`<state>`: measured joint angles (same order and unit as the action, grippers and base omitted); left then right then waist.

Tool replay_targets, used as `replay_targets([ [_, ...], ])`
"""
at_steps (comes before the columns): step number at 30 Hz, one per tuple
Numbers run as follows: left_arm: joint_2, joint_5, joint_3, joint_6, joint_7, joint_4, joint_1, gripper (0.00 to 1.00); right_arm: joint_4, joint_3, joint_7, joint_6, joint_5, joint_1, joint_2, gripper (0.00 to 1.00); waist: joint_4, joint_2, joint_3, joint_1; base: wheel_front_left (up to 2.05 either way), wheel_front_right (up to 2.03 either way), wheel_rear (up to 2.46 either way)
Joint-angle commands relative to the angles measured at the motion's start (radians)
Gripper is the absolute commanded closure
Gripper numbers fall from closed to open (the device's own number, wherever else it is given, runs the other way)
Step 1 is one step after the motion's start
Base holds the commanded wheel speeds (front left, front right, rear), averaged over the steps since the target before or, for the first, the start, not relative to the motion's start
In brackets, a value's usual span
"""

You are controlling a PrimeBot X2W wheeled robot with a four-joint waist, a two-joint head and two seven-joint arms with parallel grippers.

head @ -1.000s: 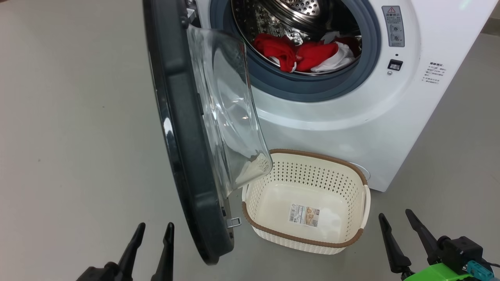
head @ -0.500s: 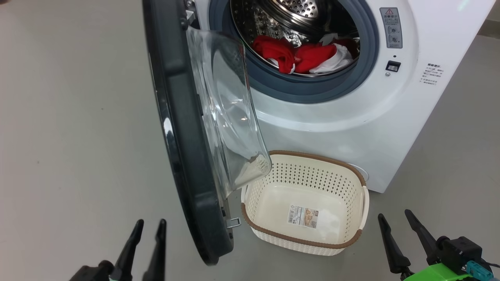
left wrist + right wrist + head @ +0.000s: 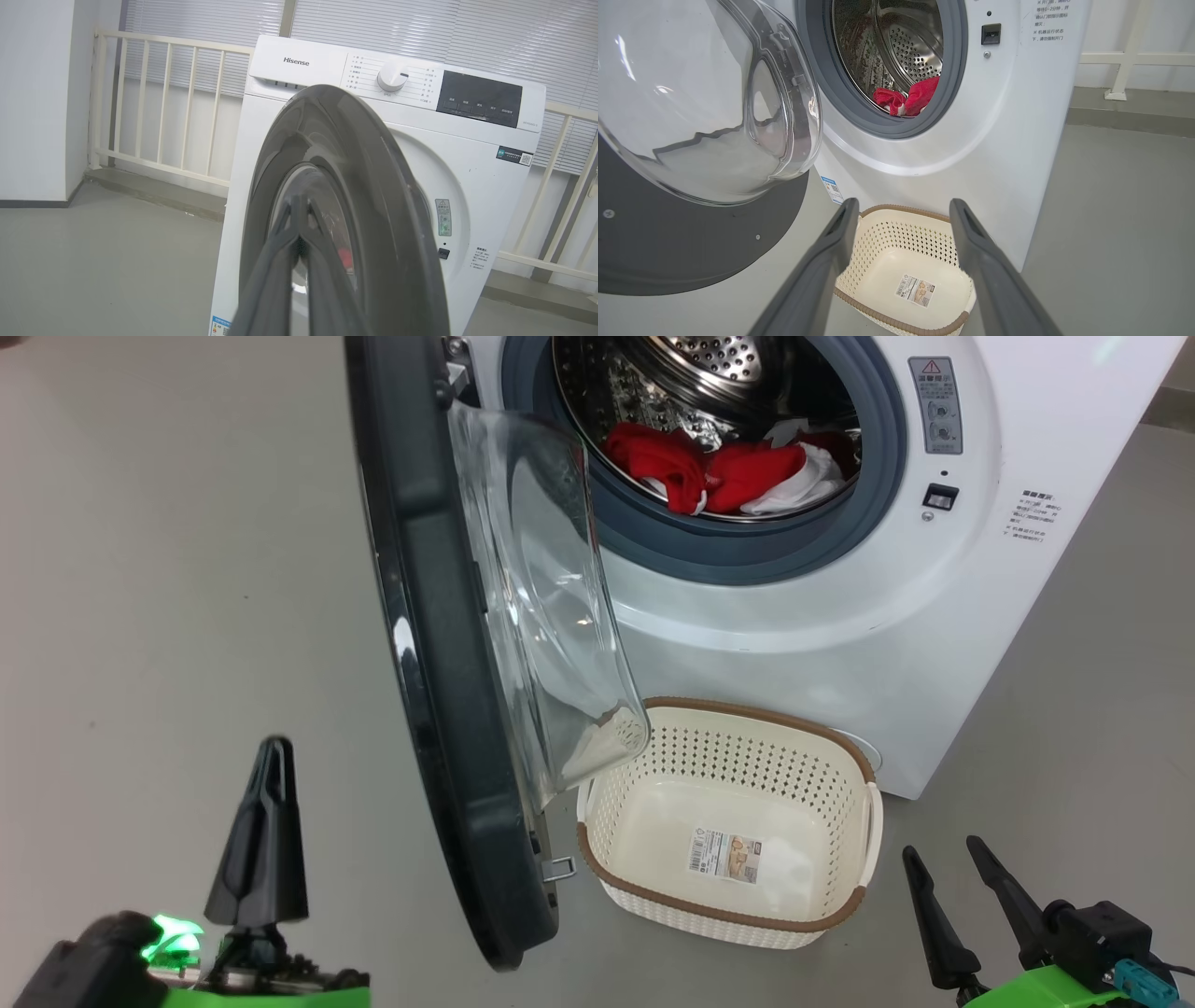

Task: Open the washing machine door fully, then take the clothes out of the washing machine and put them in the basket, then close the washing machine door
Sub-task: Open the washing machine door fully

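Left wrist view: grey floor (image 3: 117,261), white railing (image 3: 163,102), blinds (image 3: 420,32); left gripper (image 3: 299,210) pressed together; head view: right gripper (image 3: 940,845) spread.

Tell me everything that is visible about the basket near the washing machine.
The basket is small, rectangular, cream plastic, with perforated walls, a brown woven-look rim, white side handles and a sticker on its bottom. It is empty and stands upright on the grey floor, close before the washing machine. The glass bowl of the open washing machine door overhangs its left rear corner; contact cannot be judged.
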<state>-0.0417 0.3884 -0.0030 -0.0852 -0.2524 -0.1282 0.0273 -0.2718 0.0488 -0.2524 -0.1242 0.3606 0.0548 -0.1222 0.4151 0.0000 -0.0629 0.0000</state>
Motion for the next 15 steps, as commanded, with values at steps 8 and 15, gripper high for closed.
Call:
replay_targets([
  [8, -0.008, -0.101, -0.157, 0.019, -0.009, -0.187, 0.043, 1.0, 0.028, 0.036, -0.009, -0.007, -0.006, -0.024, -0.011, 0.0, -0.007, 0.0, -0.001, 0.0, 0.0, 0.0, 0.0],
  [15, -0.008, -0.127, -0.303, 0.007, -0.009, -0.092, 0.023, 1.0, 0.026, 0.036, -0.009, -0.007, -0.01, -0.025, -0.011, 0.0, -0.014, 0.0, -0.004, 0.0, 0.0, 0.0, 0.0],
])
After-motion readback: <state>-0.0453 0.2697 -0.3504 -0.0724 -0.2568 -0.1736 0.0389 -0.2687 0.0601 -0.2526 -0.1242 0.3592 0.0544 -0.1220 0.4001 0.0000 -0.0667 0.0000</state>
